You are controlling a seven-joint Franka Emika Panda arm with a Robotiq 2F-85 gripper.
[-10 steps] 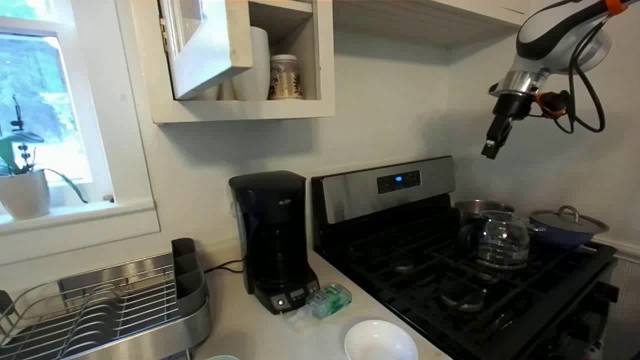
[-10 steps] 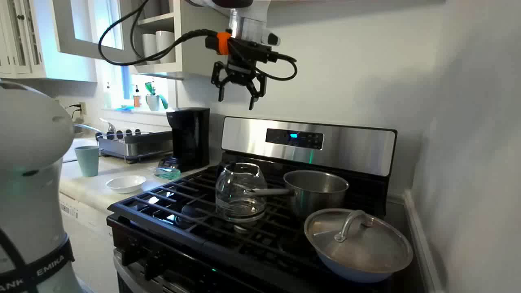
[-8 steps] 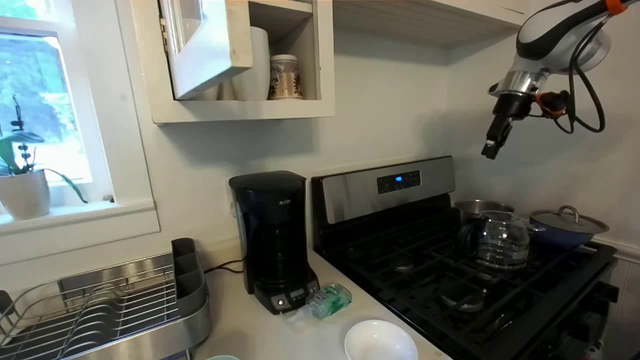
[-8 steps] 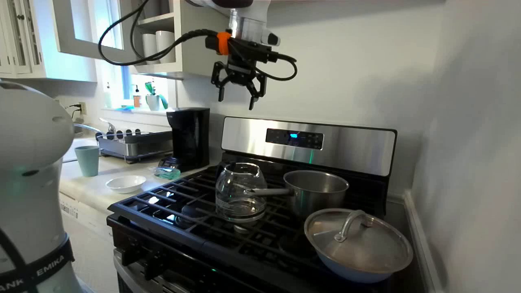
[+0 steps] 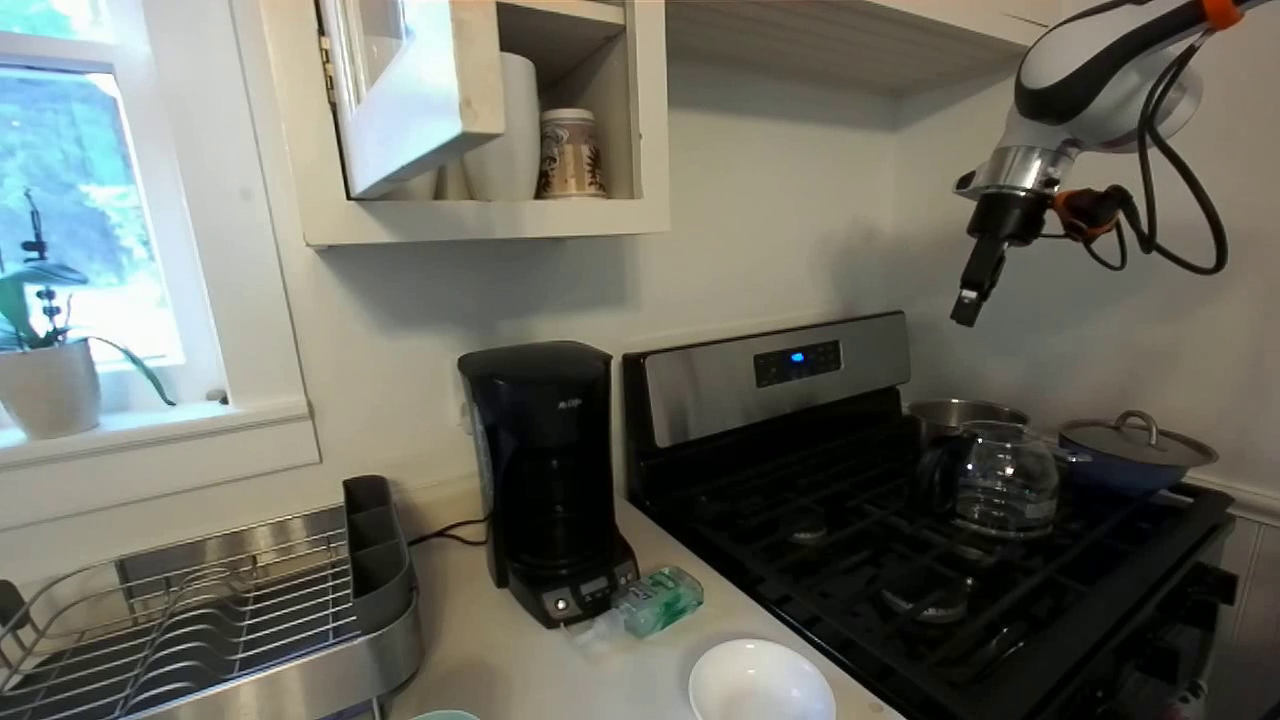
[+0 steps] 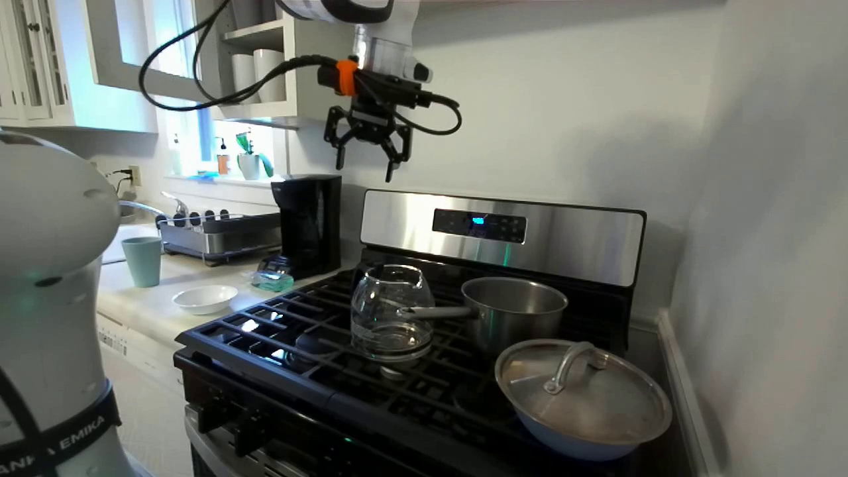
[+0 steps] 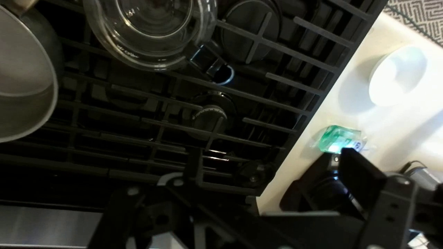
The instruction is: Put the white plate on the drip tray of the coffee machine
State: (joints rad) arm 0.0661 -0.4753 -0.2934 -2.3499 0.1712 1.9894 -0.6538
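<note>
In an exterior view, the black pincer (image 6: 364, 172) is held jaws apart, upper centre; round white plate (image 6: 205, 301) placed left.

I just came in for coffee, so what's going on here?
A robot arm has its gripper open above the stove, holding nothing. The white plate it is meant to move sits on the counter, apart from the coffee machine. So it is not yet on the drip tray.
</note>
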